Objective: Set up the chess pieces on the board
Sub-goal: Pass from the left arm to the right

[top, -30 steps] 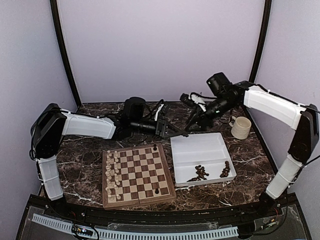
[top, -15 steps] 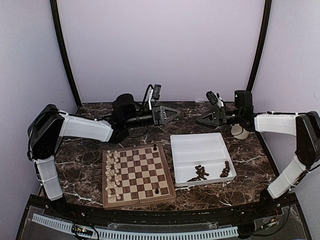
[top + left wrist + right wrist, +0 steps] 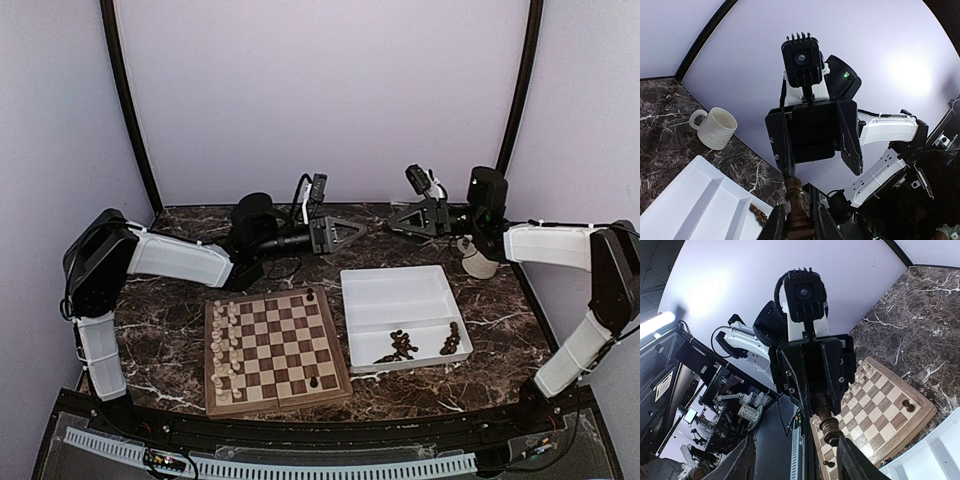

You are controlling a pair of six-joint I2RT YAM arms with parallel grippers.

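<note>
Desk (image 3: 170, 330): marble.
Left pincer (image 3: 355, 229): now lifted at 12 o'clock, pinching dark piece (image 3: 795, 200).
Right pincer (image 3: 396, 221): spread; we expect handover.

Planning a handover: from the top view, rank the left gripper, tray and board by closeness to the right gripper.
1. Left gripper, holding a piece, facing the right gripper from its left.
2. Tray, toward the front.
3. Board, front left, farthest.
</note>
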